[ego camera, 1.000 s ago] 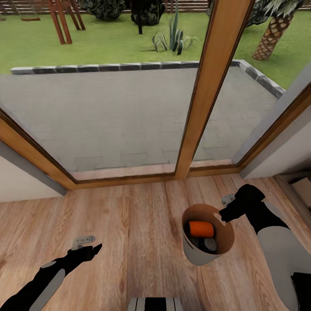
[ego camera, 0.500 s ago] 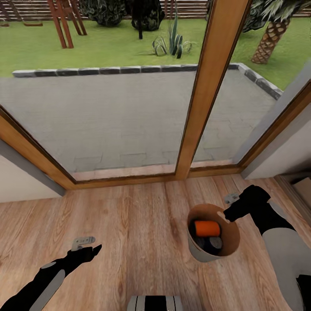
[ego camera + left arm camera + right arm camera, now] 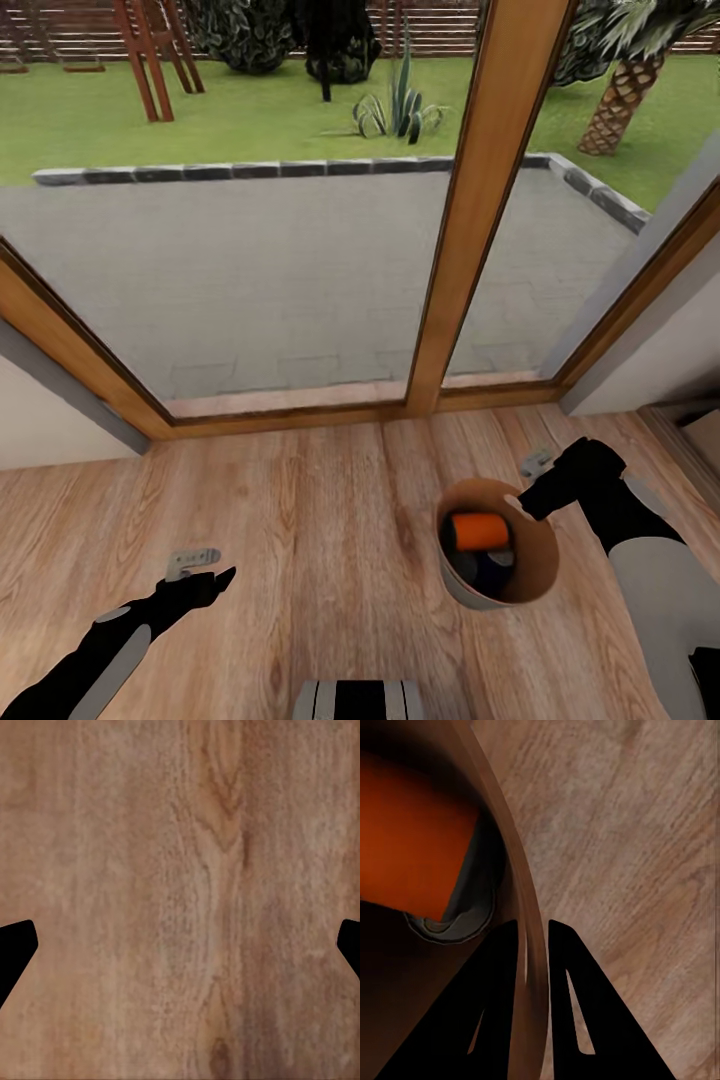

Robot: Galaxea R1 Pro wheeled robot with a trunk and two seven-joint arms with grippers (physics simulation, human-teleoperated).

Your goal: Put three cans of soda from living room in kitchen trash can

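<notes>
Wood-toned bin interior, matt plank floor

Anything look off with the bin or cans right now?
Nothing spilled. The bin hangs tilted, pinched by its rim in the right gripper. The orange can lies sideways inside on darker cans.

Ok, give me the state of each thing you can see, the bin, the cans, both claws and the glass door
Pale grey round bin with brown inside: upright, gripped at the rim, carrying cans.
Orange soda can: lying on its side inside the bin.
Darker can: in the bin beneath it, details unclear.
Right claw: shut on the bin wall.
Left claw: open, empty.
Wood-framed glass door: closed.
</notes>
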